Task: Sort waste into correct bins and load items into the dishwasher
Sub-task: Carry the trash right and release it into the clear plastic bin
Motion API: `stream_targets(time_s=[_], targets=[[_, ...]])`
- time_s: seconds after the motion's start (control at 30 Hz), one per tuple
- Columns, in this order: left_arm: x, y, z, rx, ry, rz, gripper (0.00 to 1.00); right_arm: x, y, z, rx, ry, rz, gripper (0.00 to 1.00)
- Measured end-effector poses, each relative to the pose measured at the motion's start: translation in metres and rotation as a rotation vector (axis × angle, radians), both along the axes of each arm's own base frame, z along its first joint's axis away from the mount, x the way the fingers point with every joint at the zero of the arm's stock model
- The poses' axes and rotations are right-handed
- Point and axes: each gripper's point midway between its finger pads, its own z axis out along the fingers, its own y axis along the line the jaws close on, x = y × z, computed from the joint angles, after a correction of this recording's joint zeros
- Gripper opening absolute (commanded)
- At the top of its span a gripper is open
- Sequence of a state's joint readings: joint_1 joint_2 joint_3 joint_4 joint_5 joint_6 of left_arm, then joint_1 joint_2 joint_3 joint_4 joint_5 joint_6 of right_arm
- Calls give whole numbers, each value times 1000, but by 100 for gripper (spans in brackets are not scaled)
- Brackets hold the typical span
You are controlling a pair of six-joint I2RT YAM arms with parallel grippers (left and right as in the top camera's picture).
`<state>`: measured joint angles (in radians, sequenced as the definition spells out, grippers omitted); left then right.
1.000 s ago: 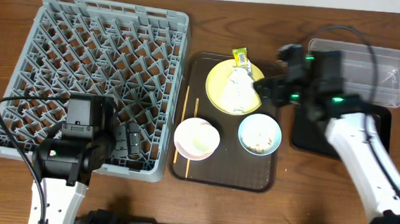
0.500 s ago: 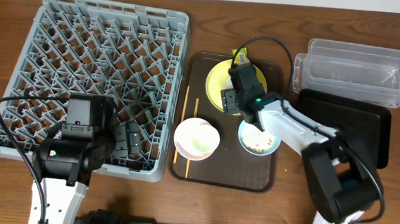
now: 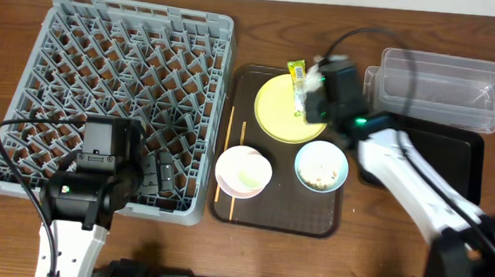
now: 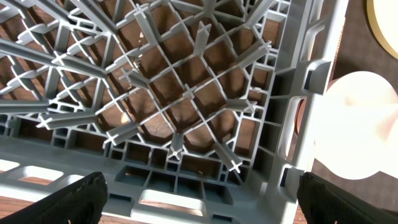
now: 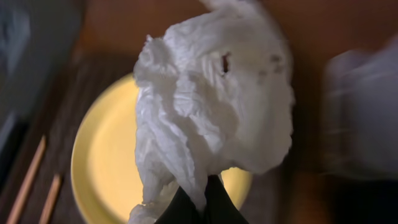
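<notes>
My right gripper [image 5: 199, 200] is shut on the crumpled white napkin [image 5: 211, 106], which hangs clear above the yellow plate [image 5: 102, 171]. From overhead the right gripper [image 3: 318, 97] sits over the plate's [image 3: 280, 110] right edge, beside the yellow-green wrapper [image 3: 298, 83]. The napkin is hidden under the wrist there. On the brown tray, the light blue bowl [image 3: 321, 165] holds beige crumbs, next to the white-pinkish bowl [image 3: 243, 171]. Chopsticks [image 3: 226, 146] lie along the tray's left side. My left gripper [image 4: 199, 202] stands open over the near right corner of the grey dishwasher rack [image 3: 129, 78].
The clear tub [image 3: 444, 82] stands at the back right, with the black tray [image 3: 460, 162] in front of it, partly under my right arm. The brown serving tray [image 3: 277, 217] lies between the rack and the bins. The white-pinkish bowl [image 4: 354, 130] shows just past the rack wall.
My right gripper went onto the napkin on the plate, shut on it and lifted it off toward the right, leaving the yellow-green wrapper on the plate. The left arm has not moved.
</notes>
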<state>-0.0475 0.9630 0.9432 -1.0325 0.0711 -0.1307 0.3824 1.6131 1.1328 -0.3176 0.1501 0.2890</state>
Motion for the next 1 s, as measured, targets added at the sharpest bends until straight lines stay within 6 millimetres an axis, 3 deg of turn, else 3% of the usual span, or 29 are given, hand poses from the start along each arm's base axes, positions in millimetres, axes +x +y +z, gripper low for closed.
stream_targets(time_s=[0.07, 0.13, 0.27, 0.43, 0.47, 0.53, 0.67, 0.83, 0.97, 1.0], targets=[[0, 0, 0, 0, 0, 0, 98, 6, -31, 21, -1, -46, -78, 1], [0, 0, 0, 0, 0, 0, 98, 12, -63, 27, -6, -59, -156, 1], [0, 0, 0, 0, 0, 0, 98, 21, -141, 23, -9, -58, -356, 1], [0, 0, 0, 0, 0, 0, 98, 37, -207, 14, 18, -101, -535, 6], [0, 0, 0, 0, 1, 0, 98, 40, -209, 11, 23, -106, -540, 9], [0, 0, 0, 0, 1, 0, 98, 46, -211, 9, 30, -121, -545, 33], [0, 0, 0, 0, 1, 0, 98, 50, -210, -8, 39, -95, -546, 63], [0, 0, 0, 0, 1, 0, 98, 51, -199, -3, 56, -93, -472, 57], [0, 0, 0, 0, 0, 0, 98, 40, -156, 30, 173, -105, -294, 54], [0, 0, 0, 0, 0, 0, 98, 35, -137, 36, 207, -95, -232, 55]])
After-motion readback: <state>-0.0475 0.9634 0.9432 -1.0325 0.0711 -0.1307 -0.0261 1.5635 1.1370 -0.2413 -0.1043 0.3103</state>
